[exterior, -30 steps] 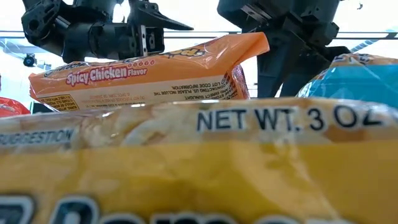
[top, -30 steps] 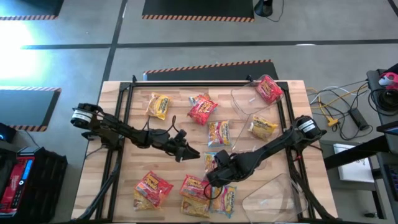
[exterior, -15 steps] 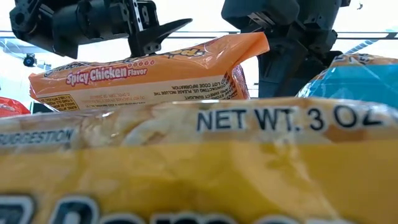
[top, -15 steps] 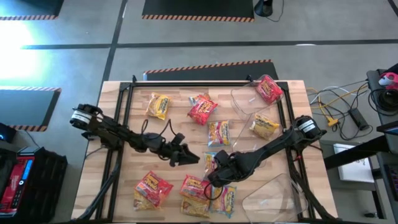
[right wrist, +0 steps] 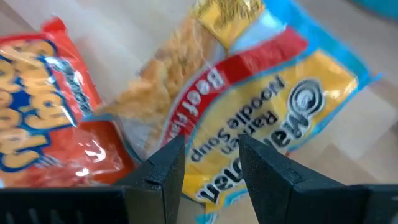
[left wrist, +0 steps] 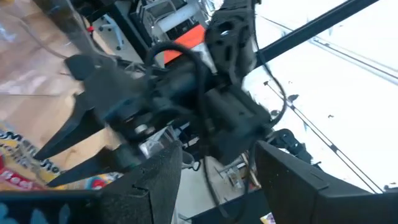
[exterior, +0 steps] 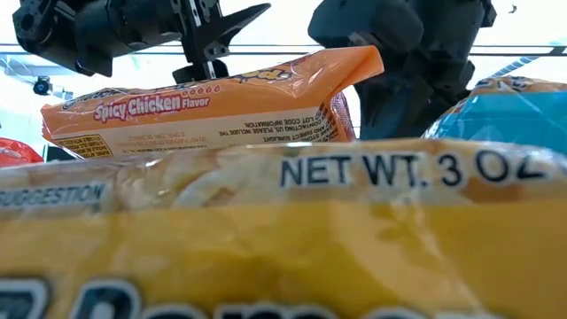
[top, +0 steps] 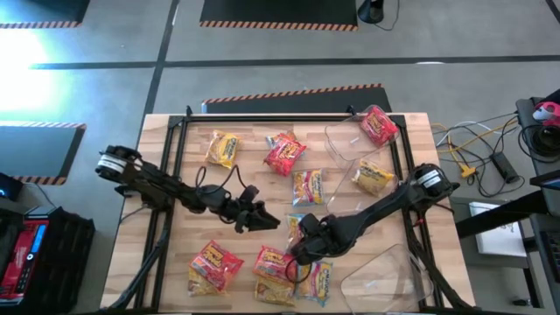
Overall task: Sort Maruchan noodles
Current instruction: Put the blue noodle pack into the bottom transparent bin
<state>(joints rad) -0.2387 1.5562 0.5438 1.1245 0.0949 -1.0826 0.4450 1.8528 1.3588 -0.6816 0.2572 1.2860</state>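
Note:
Several Maruchan noodles packets lie flat on the wooden table: a yellow one point(top: 222, 149), a red one point(top: 284, 154) and a light blue one point(top: 308, 186) toward the far side, and a red-yellow one point(top: 213, 265) near the front. An orange packet point(top: 271, 260) and a light blue beef packet point(top: 319, 282) lie in a front cluster. My right gripper point(top: 296, 255) points steeply down, open, just over the beef packet point(right wrist: 267, 106); I see no touch. My left gripper point(top: 268, 219) hangs open and empty above the table's middle, about level.
A clear tub point(top: 350, 144) at the far right has a red packet point(top: 378, 124) and a yellow packet point(top: 371, 179) in or by it. Another clear tub point(top: 385, 276) stands near right. The two grippers are close together. A yellow packet point(exterior: 283, 239) fills the low view's foreground.
My left gripper has risen a little, drawn back slightly toward the table's left edge, and tipped its fingers upward to about level. Both grippers keep the same gap. No packet has moved.

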